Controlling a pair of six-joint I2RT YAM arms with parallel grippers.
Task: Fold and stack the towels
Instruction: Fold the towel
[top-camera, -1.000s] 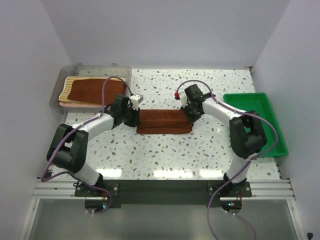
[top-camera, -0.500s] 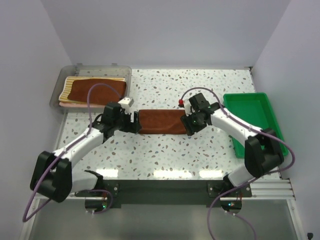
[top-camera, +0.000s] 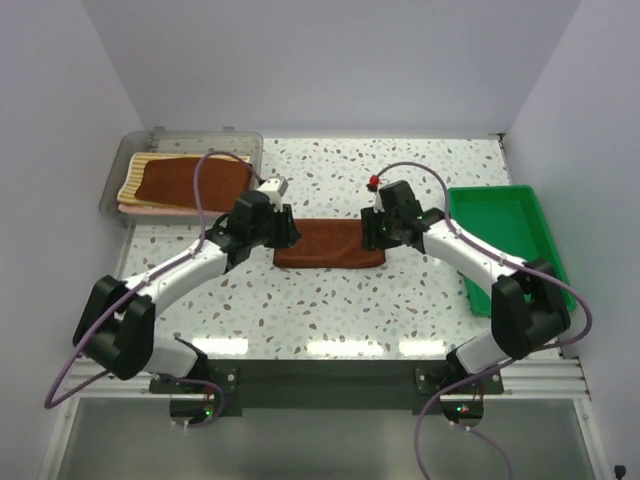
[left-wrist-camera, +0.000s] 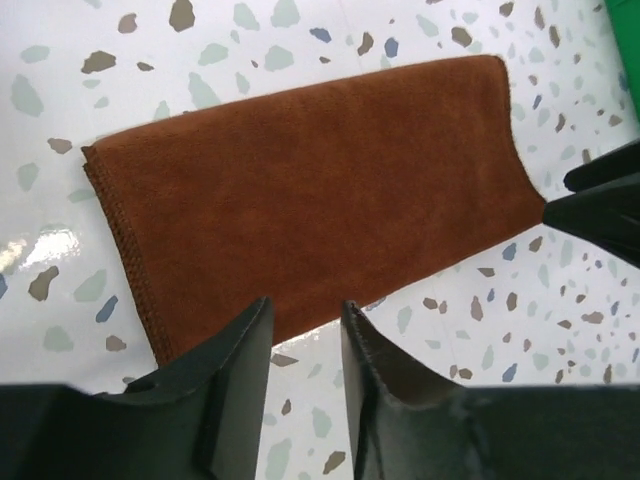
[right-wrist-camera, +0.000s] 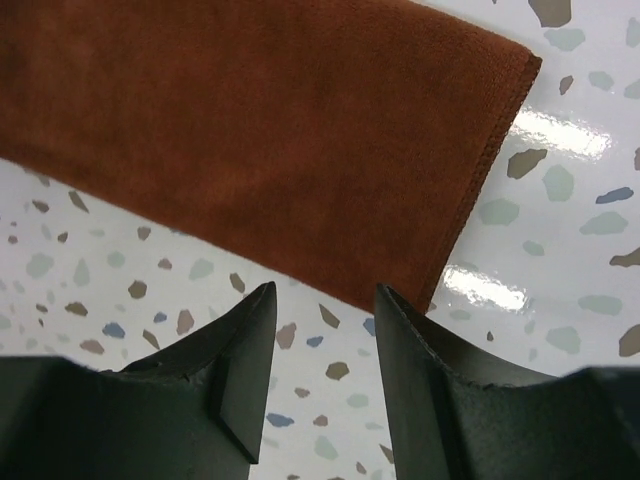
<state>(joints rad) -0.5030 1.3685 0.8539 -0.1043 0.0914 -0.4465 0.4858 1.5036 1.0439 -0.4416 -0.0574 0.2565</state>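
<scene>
A rust-brown towel (top-camera: 330, 245) lies folded flat in a strip at mid-table. My left gripper (top-camera: 286, 236) hovers at its left end, and my right gripper (top-camera: 371, 237) at its right end. In the left wrist view the towel (left-wrist-camera: 320, 190) lies just beyond my left gripper (left-wrist-camera: 305, 308), which is open with only table between the fingers. In the right wrist view my right gripper (right-wrist-camera: 322, 290) is open and empty just short of the towel's (right-wrist-camera: 260, 130) corner. A second rust-brown towel (top-camera: 178, 182) lies on a striped towel (top-camera: 133, 178) and a pink towel (top-camera: 150, 211).
That stack of towels sits in the clear grey bin (top-camera: 113, 188) at the back left. A green tray (top-camera: 556, 262) stands at the right edge. White walls close in the left, back and right sides. The right gripper's dark fingers (left-wrist-camera: 600, 210) show at the left wrist view's right edge.
Both grippers were shut on the ends of the towel and have opened and let go. The towel now lies flat, and both grippers have drawn slightly away from it.
</scene>
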